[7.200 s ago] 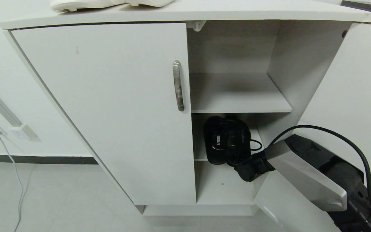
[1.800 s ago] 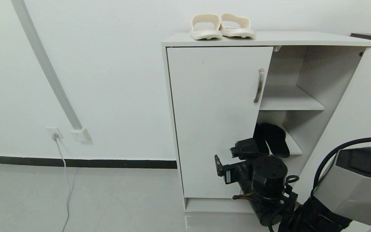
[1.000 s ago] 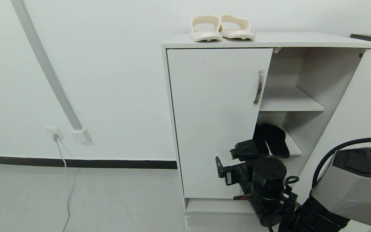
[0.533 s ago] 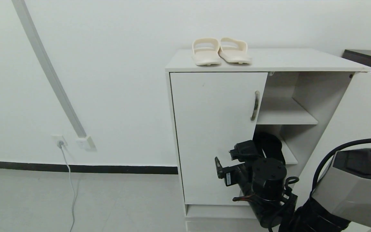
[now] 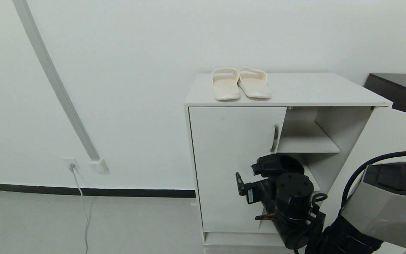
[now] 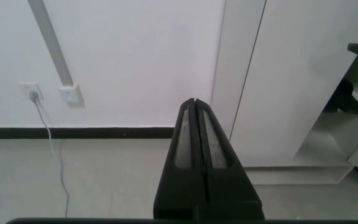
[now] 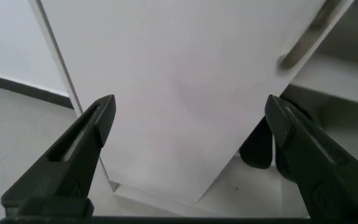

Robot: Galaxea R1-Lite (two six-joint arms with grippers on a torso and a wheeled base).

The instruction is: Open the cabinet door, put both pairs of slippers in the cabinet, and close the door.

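**Slipper stowage: one pair shelved, one pair on the cabinet top**

Item 1. Cabinet [image 5: 294, 88]: white, two doors. The left door [image 5: 234, 165] was shut, with its handle [image 5: 275, 138] at the inner edge. The right door [image 5: 382, 141] stood swung wide, exposing an upper shelf [image 5: 308, 143].

Item 2. Cream pair [image 5: 241, 83]: lay on the cabinet top above the left door, soles down and side by side, inner edges touching or very nearly so. Not yet stowed.

Item 3. Black pair [image 7: 255, 148]: lay inside on a lower shelf, partly hidden behind the right arm. Judged done.

Item 4. Right gripper [image 7: 190, 134]: hung low before the left door, near its inner edge. Its jaws were spread wide and held nothing.

Item 5. Left gripper [image 6: 194, 109]: its jaws were pressed together with nothing between them. It pointed toward the wall and floor to the cabinet's left.

Handling note, cream pair: the slippers looked like moulded foam or rubber. They would probably be light, springy rather than stiff, not fragile, and with a matte surface unlikely to slip. The broad strap arch offered the surest hold. Pinching the two adjoining inner edges might lift both together, though the outer halves would likely sag or splay. The thick soles seemed a poor place to grip from above.
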